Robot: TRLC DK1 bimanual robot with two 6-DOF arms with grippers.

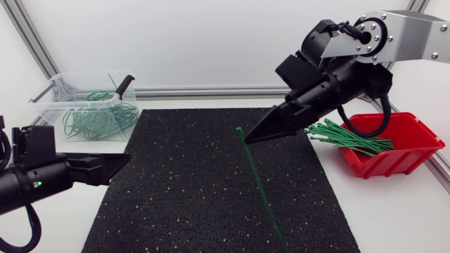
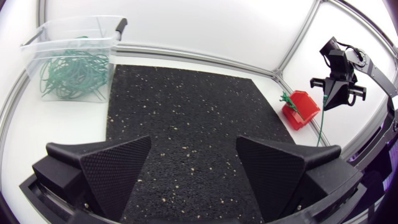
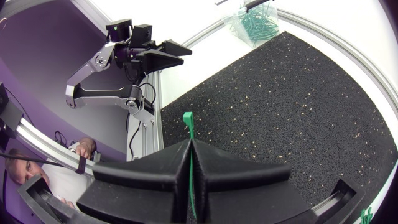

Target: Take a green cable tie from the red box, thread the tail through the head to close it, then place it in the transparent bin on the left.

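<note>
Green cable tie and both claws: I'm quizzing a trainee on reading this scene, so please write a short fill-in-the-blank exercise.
1. The right claw is ____ on one green cable tie above the black mat.
2. The left claw is ____, holding nothing.
3. Looped ties lie in the ____ bin.
4. Straight ties lie in the ____ box.

Missing words: shut; open; transparent; red.

No text, label, number or sign can be read in any view. The bin [image 1: 49, 111] at the upper left of the head view, the red box [image 1: 394, 163] at its right and the mat [image 1: 190, 190] show no legible print.
</note>
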